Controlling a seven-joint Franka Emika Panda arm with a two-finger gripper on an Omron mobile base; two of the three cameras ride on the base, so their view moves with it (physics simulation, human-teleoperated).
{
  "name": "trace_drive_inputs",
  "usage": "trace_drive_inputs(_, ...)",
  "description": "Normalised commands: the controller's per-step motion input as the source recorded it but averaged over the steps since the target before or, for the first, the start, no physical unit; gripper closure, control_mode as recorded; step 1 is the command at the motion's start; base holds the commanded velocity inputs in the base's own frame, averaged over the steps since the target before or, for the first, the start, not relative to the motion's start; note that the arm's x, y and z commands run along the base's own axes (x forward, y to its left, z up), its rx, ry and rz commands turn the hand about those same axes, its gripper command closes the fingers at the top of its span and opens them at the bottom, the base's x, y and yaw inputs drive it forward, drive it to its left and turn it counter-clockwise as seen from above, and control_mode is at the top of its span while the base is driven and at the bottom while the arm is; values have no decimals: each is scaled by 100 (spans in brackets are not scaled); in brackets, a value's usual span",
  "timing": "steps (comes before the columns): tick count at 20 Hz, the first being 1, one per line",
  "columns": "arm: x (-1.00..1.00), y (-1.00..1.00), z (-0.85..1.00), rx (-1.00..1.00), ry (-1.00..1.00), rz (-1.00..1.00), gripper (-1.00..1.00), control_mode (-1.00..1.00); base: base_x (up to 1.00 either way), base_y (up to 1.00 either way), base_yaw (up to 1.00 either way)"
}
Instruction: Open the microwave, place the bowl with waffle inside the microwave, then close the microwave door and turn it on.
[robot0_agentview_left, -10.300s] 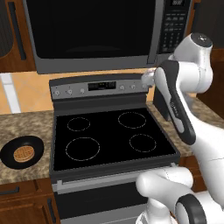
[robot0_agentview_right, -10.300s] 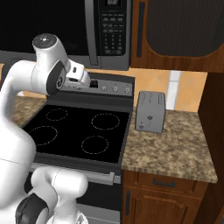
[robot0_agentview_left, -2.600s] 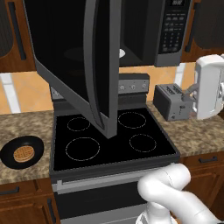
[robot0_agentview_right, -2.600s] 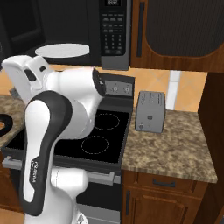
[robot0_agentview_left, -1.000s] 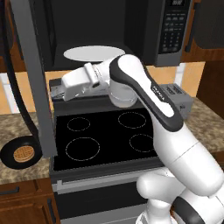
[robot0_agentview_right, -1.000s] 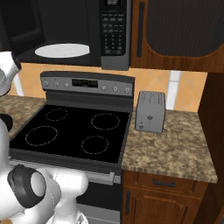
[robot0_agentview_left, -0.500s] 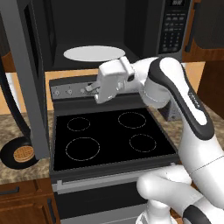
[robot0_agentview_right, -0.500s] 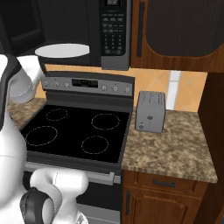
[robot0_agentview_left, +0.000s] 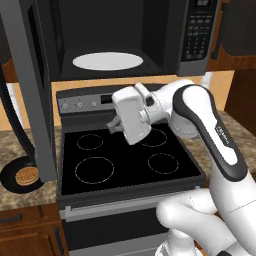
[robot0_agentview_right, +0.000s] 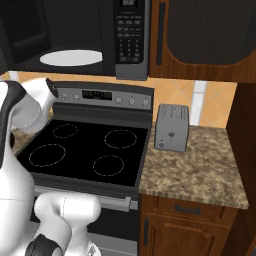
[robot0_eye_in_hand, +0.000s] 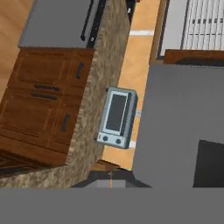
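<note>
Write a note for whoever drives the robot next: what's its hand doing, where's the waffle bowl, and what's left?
Hand: shut, holding nothing, over the black stove.
Small black bowl with the round golden waffle: on the counter left of the stove.
Large dark-grey microwave: its grey-framed glass door is swung wide open; the white turntable plate is bare.
Done: door opened.
Left: put the bowl inside, shut the door, switch on.

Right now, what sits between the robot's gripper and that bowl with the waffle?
In the left base view, the stove's left burners and the open microwave door lie between the gripper and the bowl holding the waffle.
</note>
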Motion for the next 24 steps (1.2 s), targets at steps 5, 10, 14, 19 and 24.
trace_drive_inputs(5,18,-1,-31,-30,31,0,100,-100,0,0,0)
trace_drive_inputs(10,35,0,-40,-28,21,0,100,-100,0,0,0)
trace_drive_inputs(14,42,1,-60,-23,1,0,100,-100,0,0,0)
trace_drive_inputs(19,47,28,-72,-24,0,1,-100,-100,0,0,0)
trace_drive_inputs(24,44,33,-45,-5,-3,8,-100,-100,0,0,0)
